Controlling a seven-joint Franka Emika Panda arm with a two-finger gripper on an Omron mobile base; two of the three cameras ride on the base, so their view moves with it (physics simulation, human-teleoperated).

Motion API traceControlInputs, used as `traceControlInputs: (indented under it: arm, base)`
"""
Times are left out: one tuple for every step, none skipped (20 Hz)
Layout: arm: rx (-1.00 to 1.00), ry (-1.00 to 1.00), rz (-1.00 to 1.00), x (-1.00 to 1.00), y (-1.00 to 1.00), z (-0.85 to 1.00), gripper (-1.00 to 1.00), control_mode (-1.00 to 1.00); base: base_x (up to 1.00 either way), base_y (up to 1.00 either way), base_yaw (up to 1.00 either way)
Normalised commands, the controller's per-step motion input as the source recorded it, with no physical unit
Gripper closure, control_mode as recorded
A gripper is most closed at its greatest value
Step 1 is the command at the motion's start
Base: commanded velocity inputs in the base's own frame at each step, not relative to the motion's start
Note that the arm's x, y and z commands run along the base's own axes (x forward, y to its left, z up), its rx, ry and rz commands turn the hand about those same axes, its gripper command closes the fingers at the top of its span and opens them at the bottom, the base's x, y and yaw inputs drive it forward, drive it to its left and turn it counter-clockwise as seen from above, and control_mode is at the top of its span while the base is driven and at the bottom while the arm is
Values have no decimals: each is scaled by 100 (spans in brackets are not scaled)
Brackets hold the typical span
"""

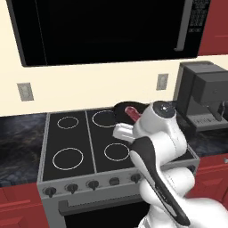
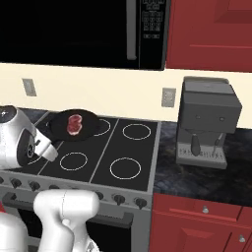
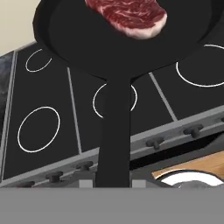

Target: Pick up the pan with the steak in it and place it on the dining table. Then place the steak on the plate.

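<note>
Gripper [image 3: 113,183] clamping one pan [image 3: 87,39], one steak [image 3: 129,15]

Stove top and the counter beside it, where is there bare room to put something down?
Free: the front burners of the stove and the dark counter on its left side. Crowded: the back burner under the pan with the steak, and the counter where the coffee machine stands.

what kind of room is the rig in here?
A home-style kitchen, rendered: a black six-ring glass stovetop with knobs, a black microwave mounted above it, and a grey coffee machine on the dark stone counter over red cabinets.
</note>
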Motion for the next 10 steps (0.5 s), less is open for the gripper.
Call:
traceControlInputs:
  arm:
    - [0, 1, 3, -100, -26, 31, 100, -100]
    - [0, 2, 3, -100, -26, 29, 100, -100]
    - [-2, 4, 4, -100, -23, 24, 100, -100]
    - [-3, 5, 5, -100, -21, 18, 100, -100]
    - [-3, 7, 6, -100, -20, 13, 100, -100]
    - [-5, 9, 6, -100, -17, 4, 100, -100]
    - [-5, 7, 7, -100, -20, 0, 100, -100]
    - [-3, 5, 8, -100, -24, 0, 100, -100]
    - [-3, 4, 9, -100, -24, 0, 100, -100]
    - [-4, 3, 11, -99, -13, 0, 100, -100]
  base:
    - [0, 0, 0]
    - [0, 0, 0]
    - [0, 0, 0]
    - [0, 0, 0]
    - [0, 0, 0]
    - [0, 0, 0]
    - [0, 0, 0]
    - [0, 0, 0]
    - [0, 0, 0]
    - [0, 0, 0]
